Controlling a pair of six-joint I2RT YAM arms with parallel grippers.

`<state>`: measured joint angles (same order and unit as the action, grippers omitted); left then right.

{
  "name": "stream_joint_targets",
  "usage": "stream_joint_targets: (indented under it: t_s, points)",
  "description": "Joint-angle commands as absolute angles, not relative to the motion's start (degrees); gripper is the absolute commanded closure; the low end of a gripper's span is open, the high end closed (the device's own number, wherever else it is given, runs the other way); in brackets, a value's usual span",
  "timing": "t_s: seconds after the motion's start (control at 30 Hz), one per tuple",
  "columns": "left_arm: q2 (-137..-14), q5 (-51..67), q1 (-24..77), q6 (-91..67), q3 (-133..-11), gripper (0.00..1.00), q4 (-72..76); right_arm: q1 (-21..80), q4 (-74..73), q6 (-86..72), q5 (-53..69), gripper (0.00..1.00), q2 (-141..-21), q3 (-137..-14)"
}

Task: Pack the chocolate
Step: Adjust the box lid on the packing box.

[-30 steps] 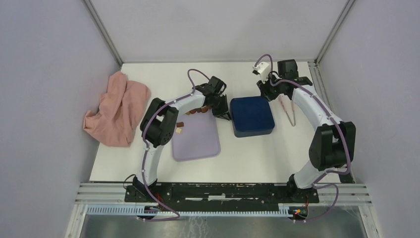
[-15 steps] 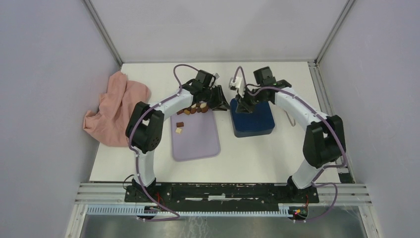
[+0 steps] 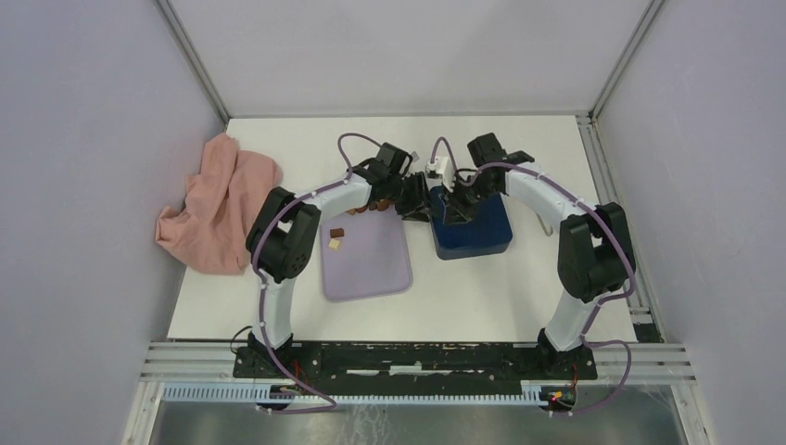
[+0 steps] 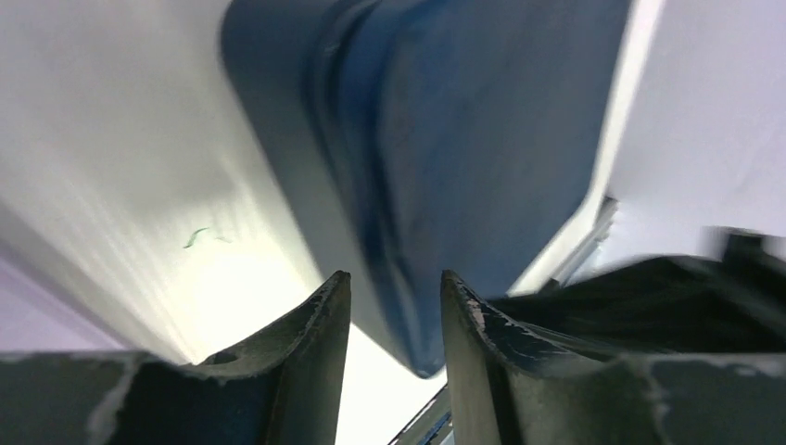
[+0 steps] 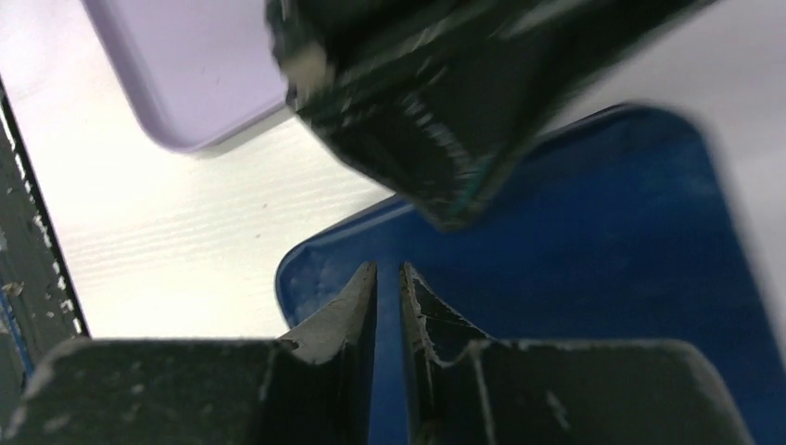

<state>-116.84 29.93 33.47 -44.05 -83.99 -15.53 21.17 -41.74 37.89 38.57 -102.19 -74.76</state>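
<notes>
Chocolate lies on the lilac tray [image 3: 371, 264]: a brown piece [image 3: 337, 231], a cream piece [image 3: 334, 244], and a row of brown ones [image 3: 357, 207] half hidden under my left arm. The dark blue box [image 3: 477, 222] stands closed to the right of the tray. My left gripper [image 3: 414, 199] is open at the box's left edge; in the left wrist view the near left corner of the box [image 4: 482, 120] shows between the left gripper [image 4: 396, 281] jaws. My right gripper [image 3: 454, 199] sits on the box's left edge. The right gripper [image 5: 387, 267] jaws are nearly shut over the box [image 5: 602, 232].
A crumpled pink cloth [image 3: 222, 199] lies at the left wall. A pale tong-like tool [image 3: 549, 225] rests right of the box, under my right arm. The two grippers are nearly touching; the left one [image 5: 417, 111] fills the top of the right wrist view, above the tray [image 5: 185, 65].
My right arm moved a little left and toward the front onto the box's left edge and its jaws narrowed. My left gripper lifted away, came back to the box's left edge, and opened.
</notes>
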Motion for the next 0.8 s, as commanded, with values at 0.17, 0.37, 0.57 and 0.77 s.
stream_joint_targets:
  t_s: [0.17,0.37,0.57,0.77]
  points:
    - [-117.96,24.68,34.02,-39.45,-83.17,0.60,-22.42,19.46,-38.32,33.62,33.94,0.80,-102.01,-95.09]
    - [-120.04,26.90,34.00,-40.66,-82.24,0.78,-20.11,19.68,-36.47,30.32,30.89,0.82,-105.11,-96.67]
    - [-119.36,28.66,33.41,-41.58,-77.15,0.83,-16.17,21.70,-33.94,27.39,27.24,0.87,-112.03,-86.71]
    - [-120.36,30.89,33.30,-41.86,-74.07,0.84,-12.56,24.50,-34.15,26.57,20.07,0.89,-118.13,-83.85]
